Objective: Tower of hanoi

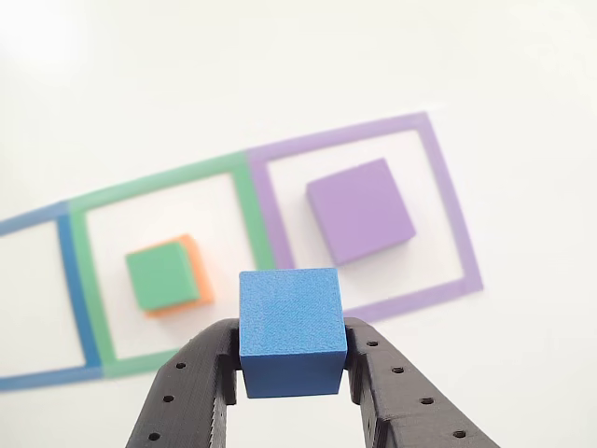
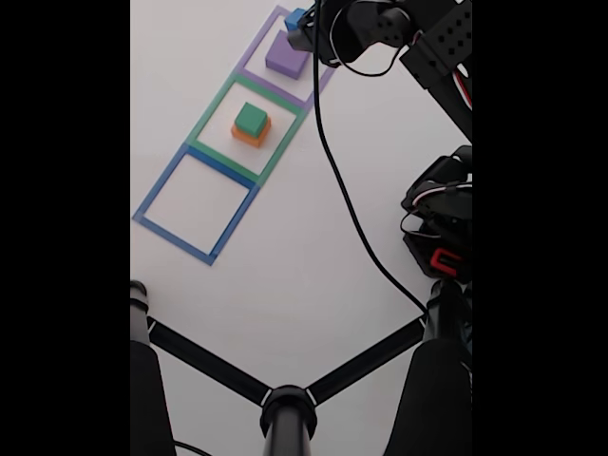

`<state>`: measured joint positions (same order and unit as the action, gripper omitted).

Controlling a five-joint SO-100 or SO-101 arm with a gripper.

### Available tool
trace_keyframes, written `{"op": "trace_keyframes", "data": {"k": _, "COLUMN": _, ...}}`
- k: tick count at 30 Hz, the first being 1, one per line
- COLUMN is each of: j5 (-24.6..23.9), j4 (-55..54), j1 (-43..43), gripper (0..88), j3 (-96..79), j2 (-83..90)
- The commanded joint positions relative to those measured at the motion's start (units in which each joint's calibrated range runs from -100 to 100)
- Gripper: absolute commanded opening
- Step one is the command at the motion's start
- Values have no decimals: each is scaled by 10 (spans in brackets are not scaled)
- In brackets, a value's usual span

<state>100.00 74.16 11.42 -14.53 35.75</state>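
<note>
My gripper (image 1: pixel 293 362) is shut on the blue cube (image 1: pixel 292 329), which hangs above the white table. The black fingers press on its left and right sides. Past it, the flat purple block (image 1: pixel 360 210) lies alone inside the purple tape square (image 1: pixel 454 229). A green block (image 1: pixel 161 274) sits on top of an orange block (image 1: pixel 193 280) inside the green tape square (image 1: pixel 255 219). In the fixed view the gripper (image 2: pixel 302 27) holds the blue cube (image 2: pixel 294 20) at the far end, just above the purple block (image 2: pixel 286 56); the green block (image 2: pixel 251 119) tops the orange block (image 2: pixel 249 138).
A blue tape square (image 2: pixel 196 202) lies beside the green one, with nothing inside it. The arm's black body and a cable (image 2: pixel 347 204) run along the right of the fixed view. Black camera-stand struts (image 2: pixel 285 399) cross the near edge.
</note>
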Motion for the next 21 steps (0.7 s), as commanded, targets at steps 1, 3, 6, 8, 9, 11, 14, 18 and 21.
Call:
{"op": "trace_keyframes", "data": {"k": 1, "j5": 0, "j4": 157, "j1": -41, "gripper": 17, "j3": 174, "j2": 27}}
{"op": "trace_keyframes", "data": {"k": 3, "j5": 0, "j4": 194, "j1": -56, "gripper": 17, "j3": 204, "j2": 30}}
{"op": "trace_keyframes", "data": {"k": 6, "j5": 0, "j4": 207, "j1": -72, "gripper": 17, "j3": 208, "j2": 43}}
{"op": "trace_keyframes", "data": {"k": 8, "j5": 0, "j4": 209, "j1": -78, "gripper": 17, "j3": 208, "j2": 46}}
{"op": "trace_keyframes", "data": {"k": 9, "j5": 0, "j4": 209, "j1": -80, "gripper": 16, "j3": 205, "j2": 48}}
{"op": "trace_keyframes", "data": {"k": 11, "j5": 0, "j4": 209, "j1": -85, "gripper": 14, "j3": 199, "j2": 48}}
{"op": "trace_keyframes", "data": {"k": 14, "j5": 0, "j4": 199, "j1": -93, "gripper": 11, "j3": 172, "j2": 51}}
{"op": "trace_keyframes", "data": {"k": 18, "j5": 0, "j4": 136, "j1": -102, "gripper": 11, "j3": 69, "j2": 73}}
{"op": "trace_keyframes", "data": {"k": 21, "j5": 0, "j4": 46, "j1": -101, "gripper": 12, "j3": -46, "j2": 102}}
